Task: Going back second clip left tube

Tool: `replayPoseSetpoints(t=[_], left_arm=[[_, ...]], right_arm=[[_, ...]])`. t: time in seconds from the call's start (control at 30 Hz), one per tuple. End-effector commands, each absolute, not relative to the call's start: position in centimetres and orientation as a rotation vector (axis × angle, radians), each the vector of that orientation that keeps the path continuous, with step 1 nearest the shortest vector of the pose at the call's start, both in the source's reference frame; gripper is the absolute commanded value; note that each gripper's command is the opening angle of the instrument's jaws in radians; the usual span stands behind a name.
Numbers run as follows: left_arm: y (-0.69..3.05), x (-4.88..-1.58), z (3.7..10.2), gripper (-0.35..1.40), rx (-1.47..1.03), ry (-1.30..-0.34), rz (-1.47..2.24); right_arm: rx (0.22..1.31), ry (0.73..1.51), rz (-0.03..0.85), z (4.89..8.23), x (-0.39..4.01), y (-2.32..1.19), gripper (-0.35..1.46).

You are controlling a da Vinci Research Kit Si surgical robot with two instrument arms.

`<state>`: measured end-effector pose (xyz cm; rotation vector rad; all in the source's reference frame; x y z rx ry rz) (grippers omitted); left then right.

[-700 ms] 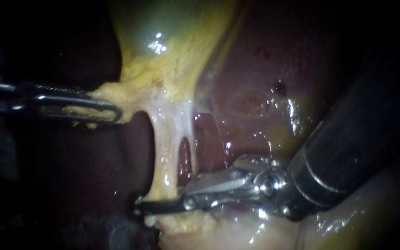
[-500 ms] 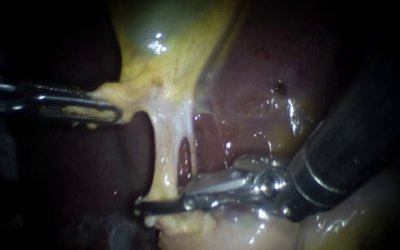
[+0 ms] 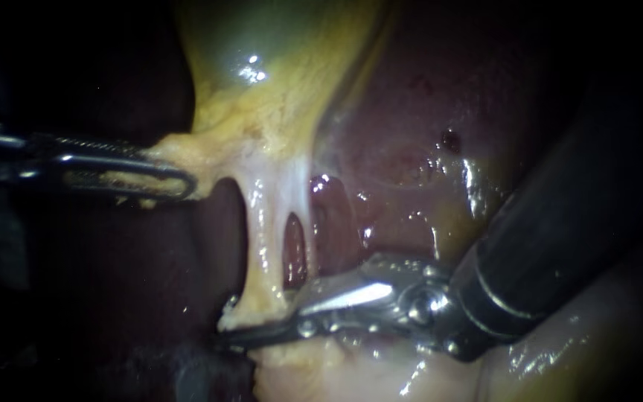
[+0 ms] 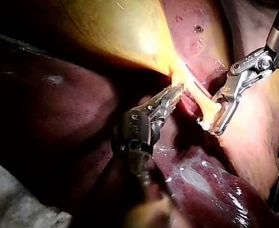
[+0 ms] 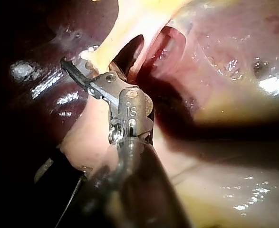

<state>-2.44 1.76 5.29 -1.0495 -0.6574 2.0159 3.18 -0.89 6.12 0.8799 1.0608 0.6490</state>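
While my left instrument point(image 3: 181, 179) clamps the gallbladder point(image 3: 284, 67) taut, my right instrument point(image 3: 236, 335) has jaws parted astride the foot of the left tube point(image 3: 262, 231), so I judge retreat comes next: a straight pull-back, snagging nothing.

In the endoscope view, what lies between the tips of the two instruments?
Mainly bare dark liver, seen in the endoscope view. The left tube runs beside that stretch, from the gallbladder down to the right instrument.
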Motion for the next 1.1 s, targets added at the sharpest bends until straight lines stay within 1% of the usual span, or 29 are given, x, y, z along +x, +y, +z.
replayPoseSetpoints(t=[0.03,0.07,0.33,0.57,0.7,0.77,0.97,1.1], left_arm=[[1.76,-2.44,5.3,-0.35,-1.05,-0.657,2.016],[1.76,-2.44,5.3,-0.35,-1.05,-0.657,2.016],[1.75,-2.44,5.3,-0.35,-1.05,-0.657,2.017],[1.75,-2.42,5.3,-0.35,-1.05,-0.658,2.017],[1.75,-2.41,5.3,-0.35,-1.051,-0.658,2.018],[1.75,-2.41,5.3,-0.35,-1.051,-0.658,2.018],[1.76,-2.39,5.31,-0.35,-1.051,-0.66,2.019],[1.76,-2.39,5.32,-0.35,-1.052,-0.66,2.019]], right_arm=[[0.862,1.068,0.625,6.16,3.16,-0.89,0.49],[0.844,1.079,0.599,6.19,3.15,-0.89,0.49],[0.703,1.127,0.498,6.33,3.01,-0.81,0.49],[0.613,1.142,0.46,6.35,2.81,-0.75,0.49],[0.571,1.15,0.43,6.26,2.6,-0.71,0.49],[0.574,1.163,0.385,6.17,2.45,-0.65,0.49],[0.516,1.196,0.27,5.89,2.0,-0.42,0.49],[0.491,1.209,0.225,5.75,1.8,-0.3,0.5]])
